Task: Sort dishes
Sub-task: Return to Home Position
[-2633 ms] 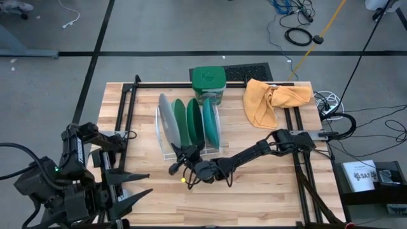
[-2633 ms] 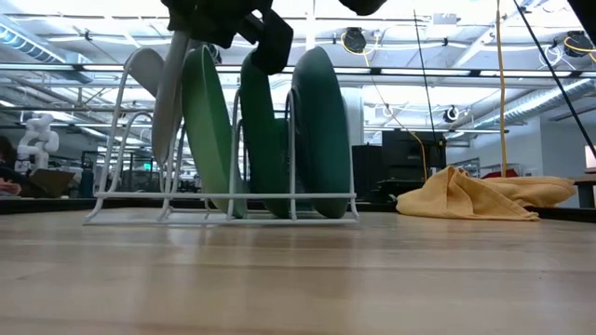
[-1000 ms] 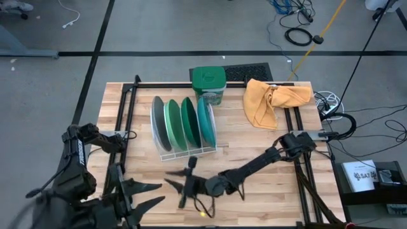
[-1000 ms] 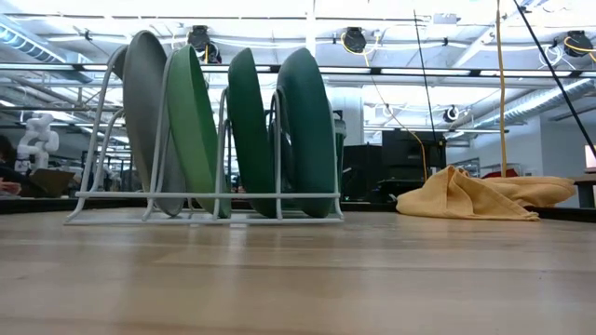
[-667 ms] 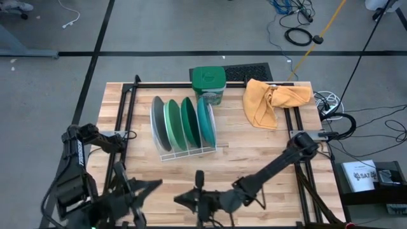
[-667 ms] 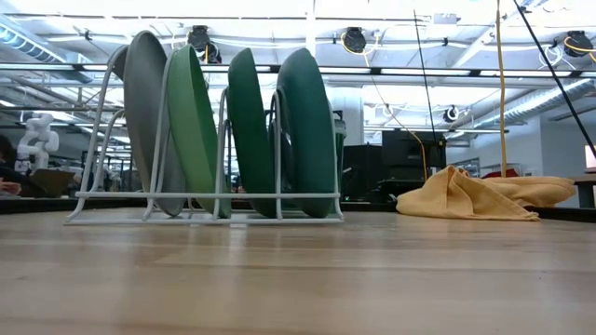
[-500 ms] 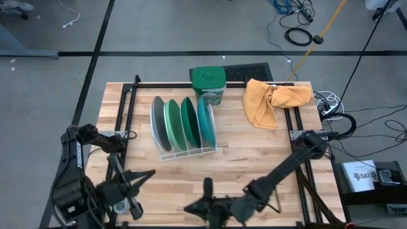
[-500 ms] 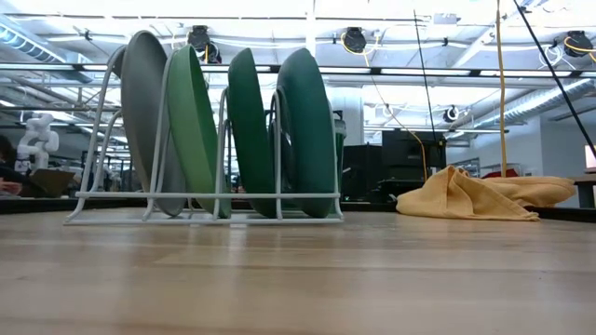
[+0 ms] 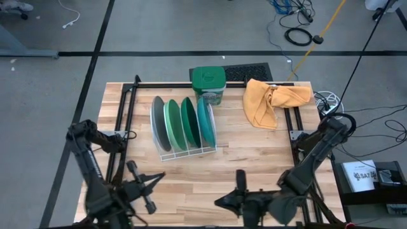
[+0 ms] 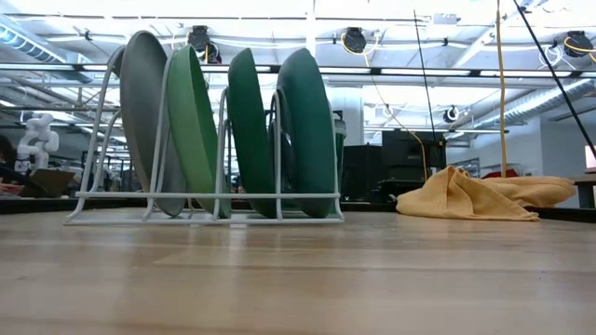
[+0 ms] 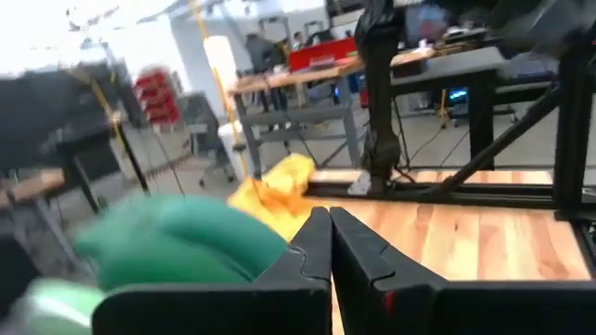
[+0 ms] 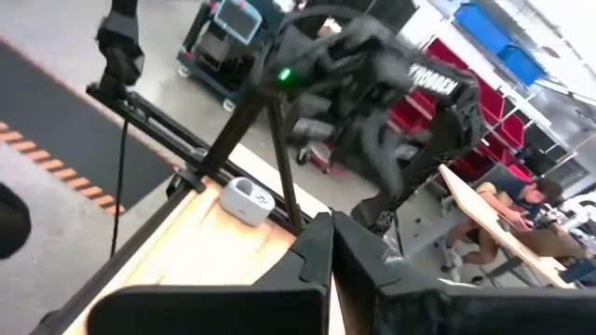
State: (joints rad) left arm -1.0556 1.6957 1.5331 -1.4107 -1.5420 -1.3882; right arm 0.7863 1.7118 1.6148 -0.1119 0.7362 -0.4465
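Four plates (image 9: pixel 187 121) stand on edge, side by side, in the rack (image 9: pixel 188 152) on the table (image 9: pixel 254 159). The left gripper (image 11: pixel 328 219) and right gripper (image 12: pixel 331 221) are held high above the front part of the table, well apart from the plates. Each has its fingers pressed together and holds nothing.

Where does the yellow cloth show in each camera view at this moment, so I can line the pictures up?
High view: yellow cloth, upper right, just right of the green tub.
Low view: right of centre, a crumpled heap.
Left wrist view: blurred yellow heap near the middle.
Right wrist view: not in it.
Shared landmark: the white wire rack holding the plates, left of the cloth in high and low views.
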